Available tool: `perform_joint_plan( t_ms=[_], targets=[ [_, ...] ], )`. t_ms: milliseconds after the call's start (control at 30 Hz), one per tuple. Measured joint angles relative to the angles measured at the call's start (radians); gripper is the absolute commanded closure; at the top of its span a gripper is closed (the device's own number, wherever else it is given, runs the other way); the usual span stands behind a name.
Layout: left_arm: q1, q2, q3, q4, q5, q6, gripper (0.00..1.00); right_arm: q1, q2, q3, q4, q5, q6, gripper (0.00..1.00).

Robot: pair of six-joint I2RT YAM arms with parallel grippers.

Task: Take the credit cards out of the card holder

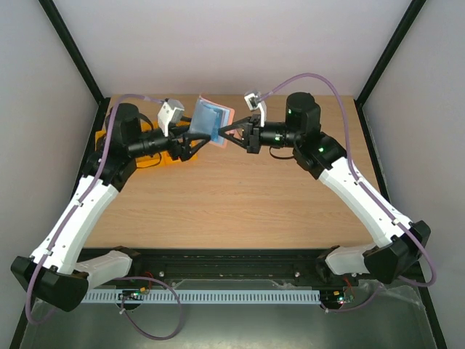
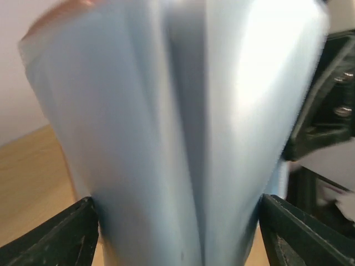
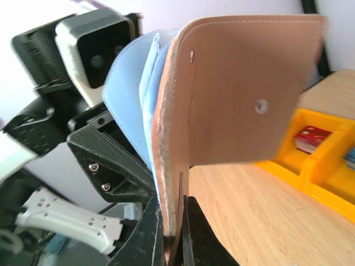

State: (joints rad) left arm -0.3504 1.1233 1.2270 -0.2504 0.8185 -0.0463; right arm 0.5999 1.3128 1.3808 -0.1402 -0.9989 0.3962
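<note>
The wooden worktop (image 1: 240, 196) is carrying only the tray. Both arms are reaching toward its far edge and meeting near the middle, the left arm (image 1: 80, 211) coming in from the left and the right arm (image 1: 363, 193) from the right, wrists facing each other.

The yellow tray (image 3: 319, 172) is lying flat on the worktop toward the far left. In the top view it is showing only partly from under the left arm.

The card holder (image 1: 212, 120) is hanging clear of the worktop between the two wrists, roughly upright and folded open. Its tan-brown outside is facing the right wrist camera. Its pale blue-grey inside is almost filling the left wrist view, blurred.

The right jaws are pinching shut on the lower edge of the holder's tan-brown flap, with the fingers (image 3: 147, 238) pressing it from both sides. The left jaws are standing wide apart, one of their fingers (image 2: 61, 238) showing at each side of the blue-grey face. The blur is hiding whether they are touching it.

A red credit card (image 3: 312, 138) is lying in one tray compartment. A blue credit card (image 3: 350, 157) is showing in the next compartment, at the frame edge. I cannot tell whether any cards are sitting inside the holder.
</note>
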Motion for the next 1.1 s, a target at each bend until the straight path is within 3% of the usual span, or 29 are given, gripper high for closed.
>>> perform_joint_plan(
  t_ms=[133, 267, 400, 467, 533, 767, 833, 933, 1100],
  targets=[
    [0.027, -0.011, 0.0, 0.006, -0.223, -0.034, 0.14, -0.003, 0.025, 0.037, -0.077, 0.091, -0.009, 0.99],
    [0.137, -0.021, -0.002, 0.015, -0.383, -0.095, 0.13, -0.003, 0.036, 0.057, -0.162, 0.152, -0.014, 0.99],
    [0.295, -0.021, -0.016, 0.019, -0.432, -0.163, 0.33, -0.003, 0.043, 0.076, -0.228, 0.213, -0.014, 0.98],
    [0.331, -0.021, -0.017, 0.019, -0.414, -0.163, 0.51, -0.002, 0.061, 0.104, -0.265, 0.249, -0.014, 0.98],
    [0.314, -0.032, -0.018, 0.021, -0.341, -0.131, 0.6, 0.004, 0.084, 0.134, -0.301, 0.281, -0.019, 0.98],
    [0.051, -0.136, -0.01, -0.006, 0.001, 0.013, 0.58, 0.011, 0.13, 0.174, -0.401, 0.346, -0.053, 0.99],
    [0.002, -0.134, 0.006, -0.01, 0.036, 0.035, 0.62, 0.012, 0.147, 0.189, -0.414, 0.348, -0.063, 0.98],
    [-0.041, -0.097, 0.004, -0.018, 0.045, 0.02, 0.69, 0.014, 0.148, 0.188, -0.407, 0.303, -0.085, 0.98],
    [0.01, 0.05, -0.016, 0.002, 0.076, -0.109, 0.68, 0.014, 0.079, 0.08, -0.28, 0.156, -0.097, 0.98]
  ],
)
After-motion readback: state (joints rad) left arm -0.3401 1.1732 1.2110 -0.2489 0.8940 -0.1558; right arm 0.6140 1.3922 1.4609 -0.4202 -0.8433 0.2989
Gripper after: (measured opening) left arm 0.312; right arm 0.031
